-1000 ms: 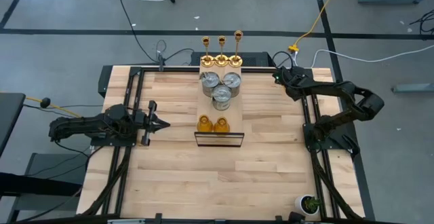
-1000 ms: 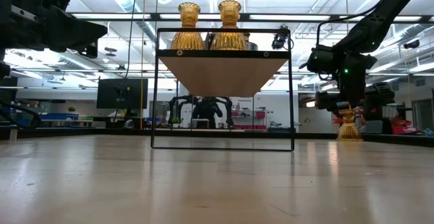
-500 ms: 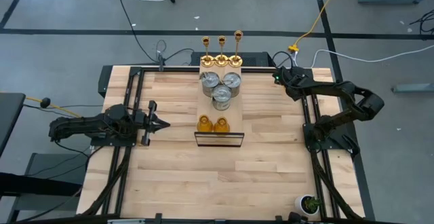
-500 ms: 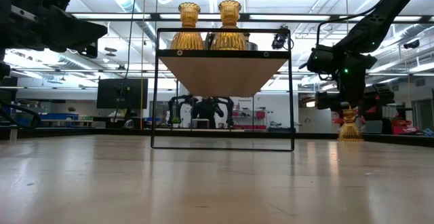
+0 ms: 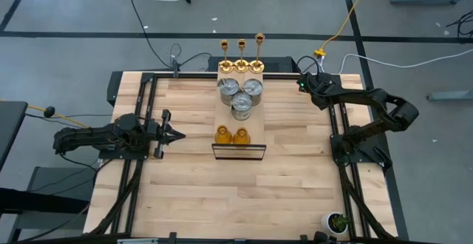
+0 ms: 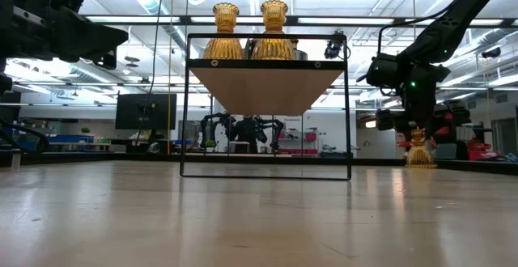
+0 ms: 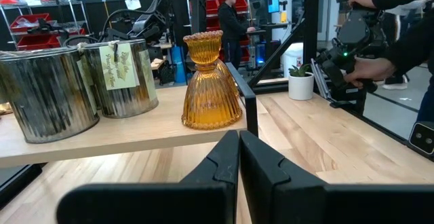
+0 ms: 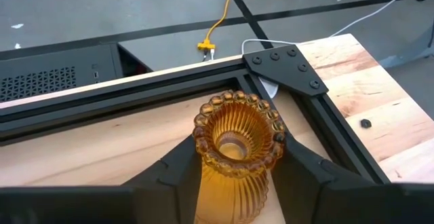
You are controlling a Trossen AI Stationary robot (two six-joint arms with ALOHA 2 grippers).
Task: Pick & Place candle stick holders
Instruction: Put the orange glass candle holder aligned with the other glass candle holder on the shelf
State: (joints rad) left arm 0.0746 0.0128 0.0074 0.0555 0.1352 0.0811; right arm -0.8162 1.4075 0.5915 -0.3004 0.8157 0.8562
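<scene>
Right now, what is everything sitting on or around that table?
Gold candlesticks: three, shiny gold, far end of the raised shelf.
Metal cans: three, silver, middle of the shelf.
Amber holders on shelf: two, orange, near end.
Third amber holder: one, orange, far right corner of the table.
Potted plant: one, green, near right corner.
Left gripper: shut, left of the shelf.
Right gripper: fingers around the third amber holder.

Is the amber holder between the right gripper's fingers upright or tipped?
Upright: the ribbed amber glass holder shows its round open mouth facing up, and its base is down.
</scene>
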